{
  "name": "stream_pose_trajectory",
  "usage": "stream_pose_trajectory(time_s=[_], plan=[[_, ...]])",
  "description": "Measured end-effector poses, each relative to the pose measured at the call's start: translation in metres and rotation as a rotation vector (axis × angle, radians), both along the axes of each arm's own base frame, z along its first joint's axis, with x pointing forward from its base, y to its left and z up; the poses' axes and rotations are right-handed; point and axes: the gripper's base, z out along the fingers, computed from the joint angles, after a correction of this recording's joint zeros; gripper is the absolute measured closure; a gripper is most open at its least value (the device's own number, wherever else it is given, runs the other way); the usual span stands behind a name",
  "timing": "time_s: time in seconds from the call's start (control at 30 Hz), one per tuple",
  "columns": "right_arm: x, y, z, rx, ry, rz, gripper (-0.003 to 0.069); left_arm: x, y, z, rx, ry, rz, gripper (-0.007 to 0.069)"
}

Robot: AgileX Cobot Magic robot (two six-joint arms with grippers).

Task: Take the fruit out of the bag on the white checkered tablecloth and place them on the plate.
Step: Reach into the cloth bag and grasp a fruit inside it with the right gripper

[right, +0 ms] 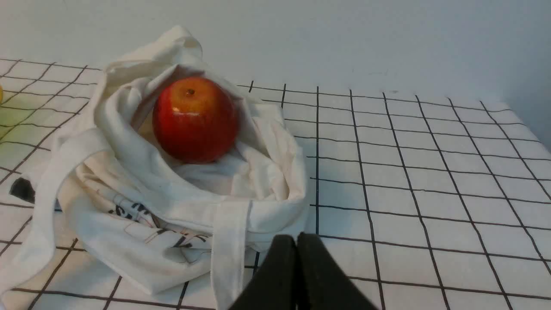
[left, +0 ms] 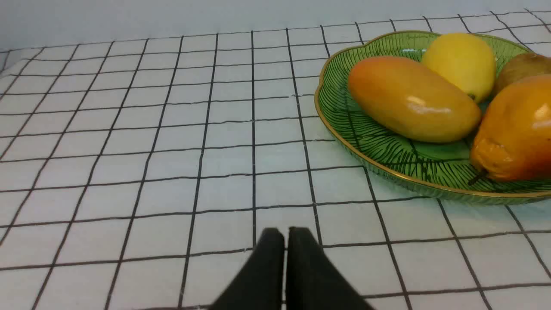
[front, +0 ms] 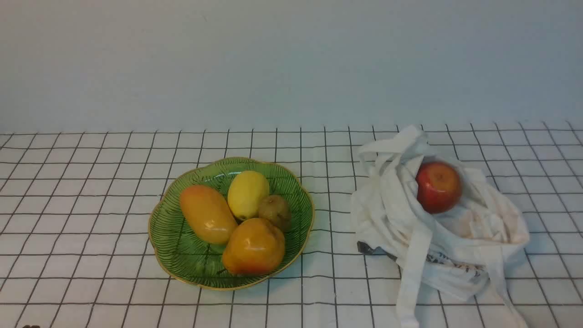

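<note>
Two grippers, both pinched together, holding nothing. Left gripper (left: 285, 232) over bare white black-grid tablecloth (front: 82, 182) near shallow green leaf-ribbed gold-rimmed plate (front: 182, 255), which carries orange-yellow mango (front: 207, 214), yellow lemon (front: 247, 193), brown kiwi (front: 275, 212), orange pear-shaped fruit (front: 253, 246). Right of it, round glossy red apple (front: 438, 187) sits in slumped off-white cloth tote bag (front: 460, 246). Right gripper (right: 296, 237) just beside bag's near edge.
</note>
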Motion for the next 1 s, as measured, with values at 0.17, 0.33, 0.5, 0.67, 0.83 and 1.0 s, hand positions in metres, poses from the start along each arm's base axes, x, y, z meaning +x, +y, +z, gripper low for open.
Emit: stream_pose_trajectory(time_s=[0.17,0.33,0.5,0.67,0.83,1.0], plan=[[0.0,0.0,0.0,0.0,0.0,0.0,0.0673,0.0,0.0,0.0,0.0,0.0,0.0,0.0632],[0.0,0.0,0.0,0.0,0.0,0.0,0.0673,0.0,0.0,0.0,0.0,0.0,0.0,0.0632],[0.0,0.0,0.0,0.0,0.0,0.0,0.0673,0.0,0.0,0.0,0.0,0.0,0.0,0.0632],[0.0,0.0,0.0,0.001,0.0,0.0,0.0673,0.0,0.0,0.0,0.0,0.0,0.0,0.0632],[0.0,0.0,0.0,0.001,0.0,0.0,0.0673,0.0,0.0,0.0,0.0,0.0,0.0,0.0632],[0.0002,0.0003,0.0005,0.011,-0.009,0.001,0.0673,0.0,0.0,0.0,0.0,0.0,0.0,0.0632]])
